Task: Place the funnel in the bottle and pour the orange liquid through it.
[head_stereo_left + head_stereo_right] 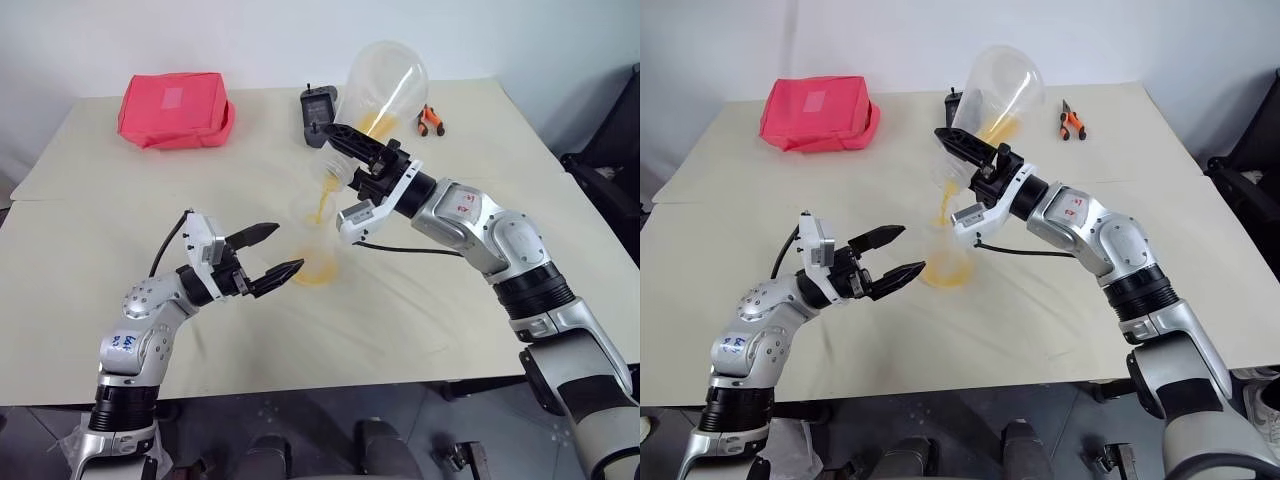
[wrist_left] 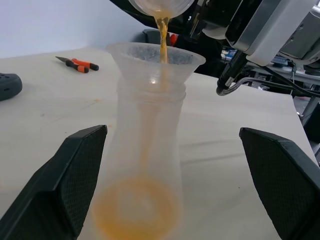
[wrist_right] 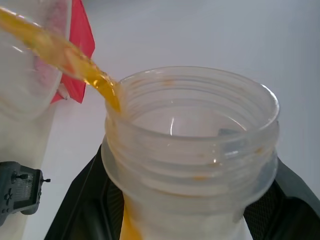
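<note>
The clear bottle (image 1: 316, 245) stands on the table with the small clear funnel (image 2: 155, 57) seated in its mouth. My right gripper (image 1: 338, 172) is shut on the screw neck (image 3: 200, 150) of a large clear container (image 1: 385, 85), tilted mouth-down above the funnel. A thin stream of orange liquid (image 2: 162, 35) runs from that mouth into the funnel, and a shallow orange pool (image 2: 137, 210) lies in the bottle's base. My left gripper (image 1: 288, 250) is open at the bottle's lower part, its fingers (image 2: 65, 180) on either side and clear of the plastic.
A red pouch (image 1: 175, 108) lies at the far left of the cream table (image 1: 120, 230). A black device (image 1: 320, 108) and orange-handled pliers (image 1: 431, 121) lie at the back behind the container. A dark chair (image 1: 610, 170) stands off the right edge.
</note>
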